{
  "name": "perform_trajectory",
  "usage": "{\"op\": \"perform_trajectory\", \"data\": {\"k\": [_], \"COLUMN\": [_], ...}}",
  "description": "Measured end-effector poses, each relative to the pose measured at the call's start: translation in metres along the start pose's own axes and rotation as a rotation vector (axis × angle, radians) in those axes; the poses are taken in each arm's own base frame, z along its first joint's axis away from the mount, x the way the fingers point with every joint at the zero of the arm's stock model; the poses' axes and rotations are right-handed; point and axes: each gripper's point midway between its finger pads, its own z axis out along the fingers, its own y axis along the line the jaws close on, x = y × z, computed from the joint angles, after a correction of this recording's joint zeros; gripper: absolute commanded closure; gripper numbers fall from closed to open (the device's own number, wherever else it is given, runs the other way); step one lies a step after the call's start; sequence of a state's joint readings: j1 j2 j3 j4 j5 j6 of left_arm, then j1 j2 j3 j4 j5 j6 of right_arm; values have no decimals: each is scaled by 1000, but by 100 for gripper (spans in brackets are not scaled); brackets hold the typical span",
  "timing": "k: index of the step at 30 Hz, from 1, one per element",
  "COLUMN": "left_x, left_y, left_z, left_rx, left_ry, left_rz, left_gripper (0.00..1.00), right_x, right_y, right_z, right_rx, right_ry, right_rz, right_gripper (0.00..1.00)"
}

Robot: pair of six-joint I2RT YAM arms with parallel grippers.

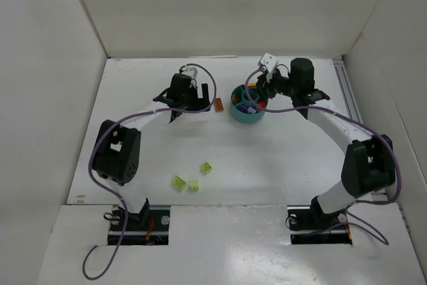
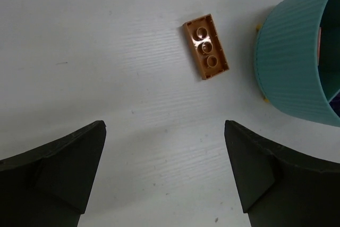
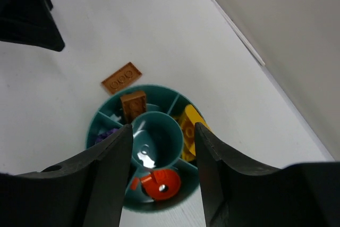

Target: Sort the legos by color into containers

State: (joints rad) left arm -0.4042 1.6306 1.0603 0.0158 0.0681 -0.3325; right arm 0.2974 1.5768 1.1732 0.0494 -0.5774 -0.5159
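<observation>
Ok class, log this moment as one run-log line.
left gripper: open, near brown brick beside dish | right gripper: open, empty, above dish | three lime bricks: loose on table

Nothing here carries any writing I can read: no labels, brands, numbers or signs anywhere.

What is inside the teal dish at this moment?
In the dish, a brown brick, yellow bricks, a round red piece and lilac bits sit in separate compartments; the middle cup looks empty. The right gripper covers parts of the side compartments.
</observation>
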Motion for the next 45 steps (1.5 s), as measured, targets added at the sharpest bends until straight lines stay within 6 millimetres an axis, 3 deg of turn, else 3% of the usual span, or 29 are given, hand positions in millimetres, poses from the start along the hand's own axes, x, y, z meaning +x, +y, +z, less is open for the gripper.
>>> {"op": "perform_trajectory", "data": {"k": [4,7,11,16,22,32,45], "left_x": [-14,-23,-22,-7,2,-6,5], "left_y": [-11,-18,-21,-21,-45,-27,-39], "left_z": [50,82,110,117,122,133,130], "left_rx": [35,50,24,-124,-225,-360,-404], "left_ry": [61,97,138,165,148,86,66], "left_rz": [79,73,-14,-71,-127,-236,-240], "left_gripper": [13,18,20,25,26,48,49], "right_x": [6,16,20,30,47,62,66], "right_y": [-13,-9,-9,-15,-18,-20,-16], "right_z": [-30,-47,-61,-75,-92,-120,-133], "right_rx": [55,81,117,190,255,326,354], "right_ry": [37,86,131,175,224,254,263], "right_rz": [32,52,72,103,156,187,180], "right_gripper": [45,44,44,44,44,44,44]}}
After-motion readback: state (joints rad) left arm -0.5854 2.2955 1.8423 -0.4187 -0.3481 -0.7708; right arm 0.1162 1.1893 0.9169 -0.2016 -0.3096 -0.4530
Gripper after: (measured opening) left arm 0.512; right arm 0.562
